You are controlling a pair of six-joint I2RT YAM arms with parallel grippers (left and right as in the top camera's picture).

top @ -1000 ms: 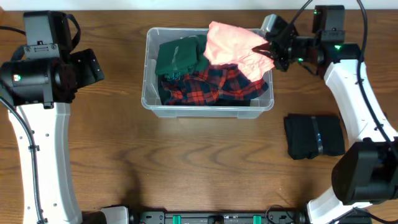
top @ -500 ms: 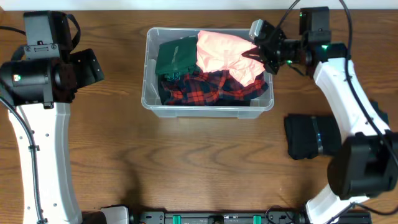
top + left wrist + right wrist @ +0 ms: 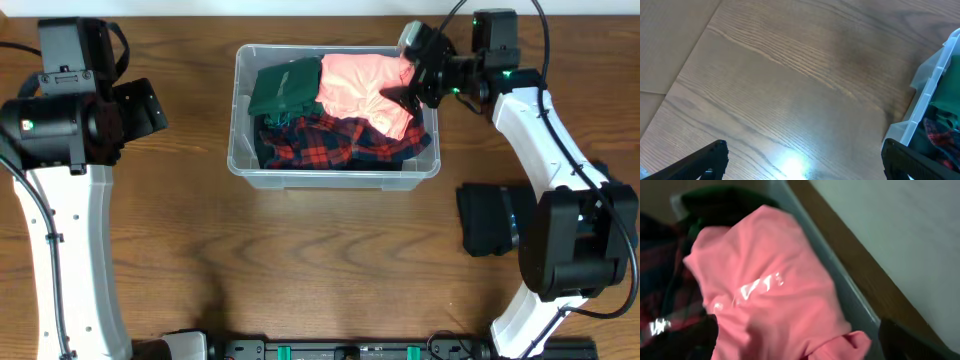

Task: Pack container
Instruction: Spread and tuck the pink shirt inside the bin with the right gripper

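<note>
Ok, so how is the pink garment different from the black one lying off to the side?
The pink garment is bright and lies rumpled; the black garment is dark and folded into a neat rectangle. The pink garment is inside the container, while the black garment lies outside it on the table. Both are soft fabric items.

Wooden table (image 3: 300, 260): brown, with visible grain, fills the overhead frame. Black folded cloth (image 3: 487, 220): lies flat on the table, right of centre. Pink cloth (image 3: 360, 85), green cloth (image 3: 285, 88) and red plaid cloth (image 3: 340, 142): bunched together at upper centre, with the pink cloth topmost.
</note>
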